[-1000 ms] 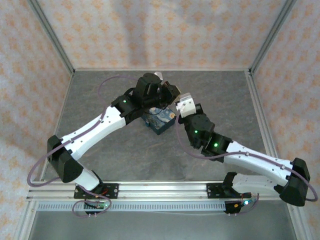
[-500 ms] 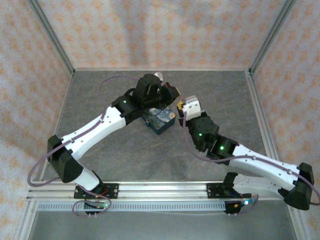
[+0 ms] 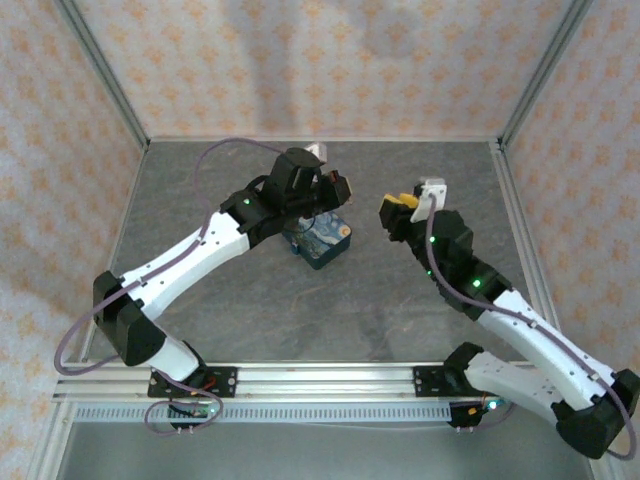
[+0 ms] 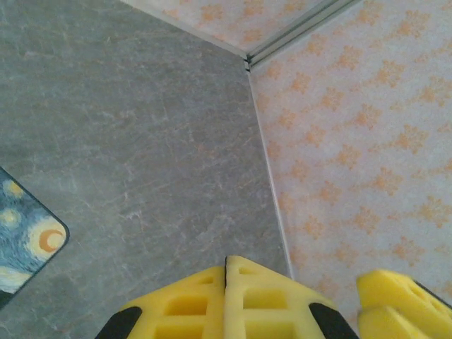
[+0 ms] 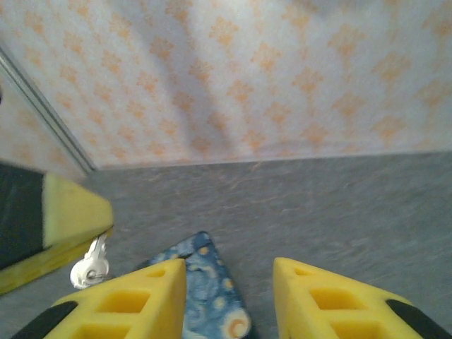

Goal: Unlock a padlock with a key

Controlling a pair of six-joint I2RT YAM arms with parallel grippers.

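One padlock (image 3: 322, 243) — one key (image 5: 90, 268)

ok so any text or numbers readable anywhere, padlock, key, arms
None can be read.
The box carries only a swirling blue-and-yellow painted print, no words.
The key is too small and blurred to show any stamp.
The arms show green lights, no legible labels.
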